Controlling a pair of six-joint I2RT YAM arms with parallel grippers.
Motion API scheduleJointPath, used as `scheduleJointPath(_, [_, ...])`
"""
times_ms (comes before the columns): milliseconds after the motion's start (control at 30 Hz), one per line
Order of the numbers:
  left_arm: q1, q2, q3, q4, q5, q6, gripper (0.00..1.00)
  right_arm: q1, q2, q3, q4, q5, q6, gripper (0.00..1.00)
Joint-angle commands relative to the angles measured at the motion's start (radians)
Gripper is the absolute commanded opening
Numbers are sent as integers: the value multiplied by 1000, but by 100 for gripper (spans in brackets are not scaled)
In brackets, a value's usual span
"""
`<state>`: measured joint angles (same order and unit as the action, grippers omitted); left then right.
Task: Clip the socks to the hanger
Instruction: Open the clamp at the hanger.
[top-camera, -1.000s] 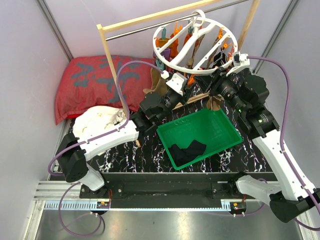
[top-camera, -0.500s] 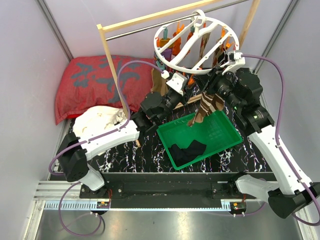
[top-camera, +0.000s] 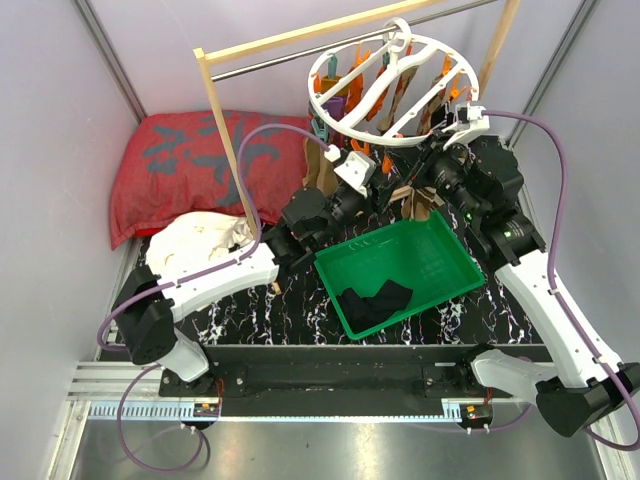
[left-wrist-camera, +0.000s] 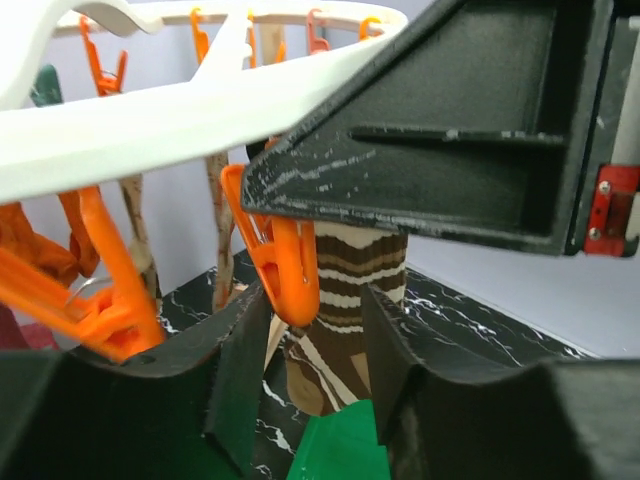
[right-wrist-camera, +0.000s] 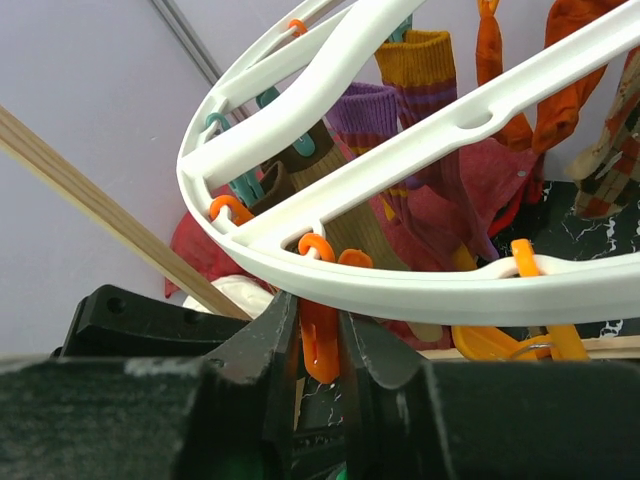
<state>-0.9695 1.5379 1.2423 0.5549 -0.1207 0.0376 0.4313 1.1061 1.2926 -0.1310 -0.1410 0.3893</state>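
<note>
The white ring hanger (top-camera: 372, 92) hangs from the rod with several socks clipped to it. A brown-and-cream striped sock (left-wrist-camera: 355, 290) hangs below an orange clip (left-wrist-camera: 285, 265), under the hanger's near edge (top-camera: 412, 200). My left gripper (left-wrist-camera: 315, 370) is open, its fingers standing on either side of this sock without touching it. My right gripper (right-wrist-camera: 322, 345) is shut on an orange clip (right-wrist-camera: 320, 340) just under the hanger's rim (right-wrist-camera: 480, 290). Purple and orange socks (right-wrist-camera: 365, 110) hang behind. Both grippers meet below the ring, the left (top-camera: 375, 185) and the right (top-camera: 420, 170).
A green basket (top-camera: 463, 250) below the grippers holds dark socks (top-camera: 372, 300). A red pillow (top-camera: 190, 165) and a white cloth (top-camera: 200, 238) lie at the left. The pale wooden frame (top-camera: 218, 130) with its metal rod (top-camera: 270, 62) carries the hanger.
The striped sock has swung a little just under the hanger. My left jaws have opened. My right jaws have closed on the orange clip.
</note>
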Motion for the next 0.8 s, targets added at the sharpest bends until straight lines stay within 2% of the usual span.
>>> scheduleJointPath(0, [37,-64,-27,66,104,-87,51,0,-26,-12,54,37,-23,24])
scheduleJointPath(67, [63,-70,-33,66,116,-120,57,0,-32,-18,54,41,-23,23])
scheduleJointPath(233, [129,-67,-26,80,249,-195,64,-2,-40,-27,54,31,-30,23])
scheduleJointPath(500, [158,-41,22,65,362,-239,66,0,-42,-27,57,50,-10,22])
scheduleJointPath(633, [146,-47,23,65,319,-206,66,0,-42,-27,59,60,5,22])
scheduleJointPath(767, [82,-44,48,19,208,-46,66,-2,-43,-27,57,63,16,22])
